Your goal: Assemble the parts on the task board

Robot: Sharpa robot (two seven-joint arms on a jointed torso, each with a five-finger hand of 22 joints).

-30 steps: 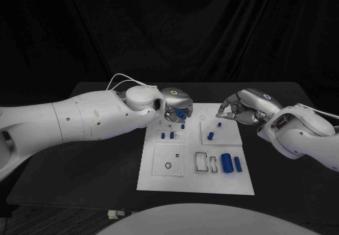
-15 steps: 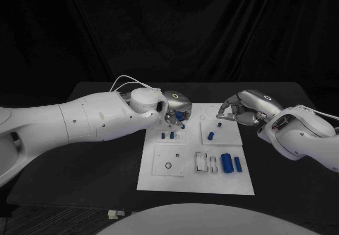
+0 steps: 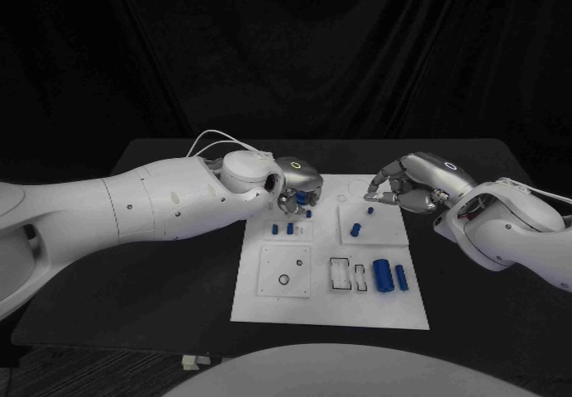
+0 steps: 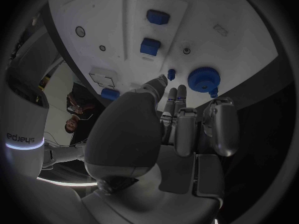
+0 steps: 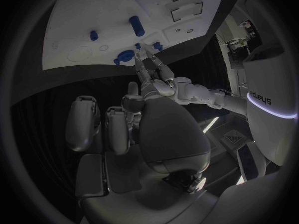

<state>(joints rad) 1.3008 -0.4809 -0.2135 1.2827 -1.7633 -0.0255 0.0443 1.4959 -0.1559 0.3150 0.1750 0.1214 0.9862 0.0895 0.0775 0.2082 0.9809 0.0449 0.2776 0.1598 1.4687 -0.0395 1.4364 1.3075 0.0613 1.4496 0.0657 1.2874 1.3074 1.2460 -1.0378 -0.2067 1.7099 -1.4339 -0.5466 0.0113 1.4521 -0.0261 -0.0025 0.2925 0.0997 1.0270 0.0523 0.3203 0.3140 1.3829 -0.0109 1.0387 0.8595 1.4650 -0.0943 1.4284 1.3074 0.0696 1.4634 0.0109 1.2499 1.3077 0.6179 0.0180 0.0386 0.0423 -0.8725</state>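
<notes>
Reaching for a small blue peg with the fingertips of the silver many-fingered left hand (image 3: pixel 298 180), just above the far left area of the flat white task board (image 3: pixel 393 316). Could easily slip once gripped: hard, smooth-looking plastic against polished metal fingers (image 4: pixel 176 99), with only the fingertips to hold it. Could also come down tilted and jam, or land beside its seat, since the hand itself hides the spot from above. Risks knocking the small blue pegs (image 3: pixel 283 228) standing upright just nearer on the same side of the board, if lowered carelessly. Hovering opposite, over the far right edge of the board, the silver right hand (image 3: pixel 403 190), fingers partly curled; cannot tell whether closed on anything or holding nothing. Close enough to the left hand for a bump if both move inward together. Lying loose at the board's near right, two glossy blue cylinders (image 3: pixel 383 275), round and likely to roll if the board is jolted on the matte black table (image 3: pixel 155 273).
</notes>
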